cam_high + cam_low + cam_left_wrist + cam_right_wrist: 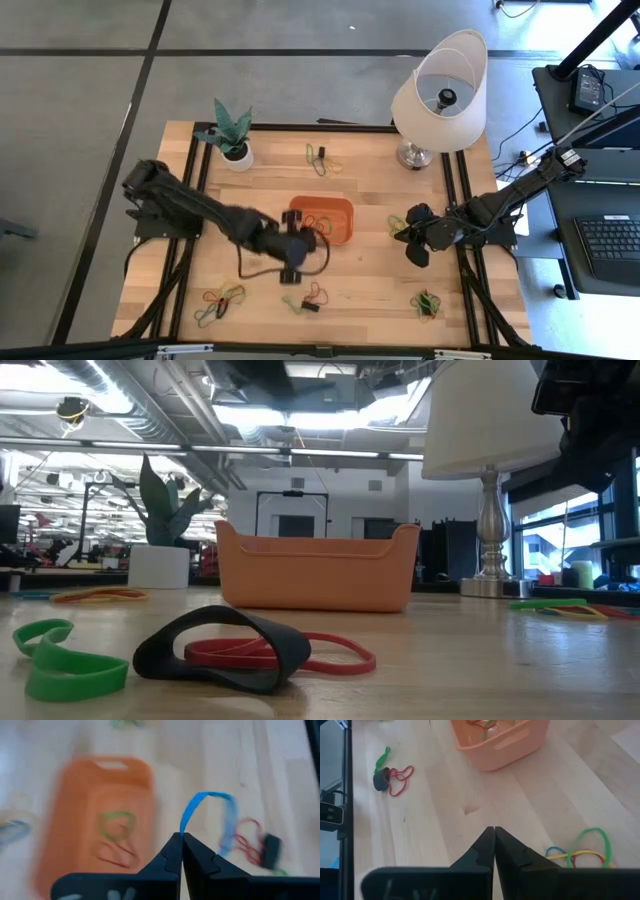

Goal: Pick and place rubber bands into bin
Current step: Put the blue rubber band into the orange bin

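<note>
Only the left wrist view shows the left gripper [181, 842] pinching a thin blue rubber band [207, 815] in its closed tips, beside the shallow orange plastic bin [95, 810], where a green loop [116, 824] and red ones lie. From above, that arm reaches across the wooden table [370, 280] to the bin's near edge. The right gripper [494, 837], closed and empty, hovers right of the bin.

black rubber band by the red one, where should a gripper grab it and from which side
Judging by the low view, the black rubber band stands up as a wide arched loop over the red band. Best come straight down and pinch the raised top of the arch, so the fingers likely miss the red one lying flat on the table.
</note>
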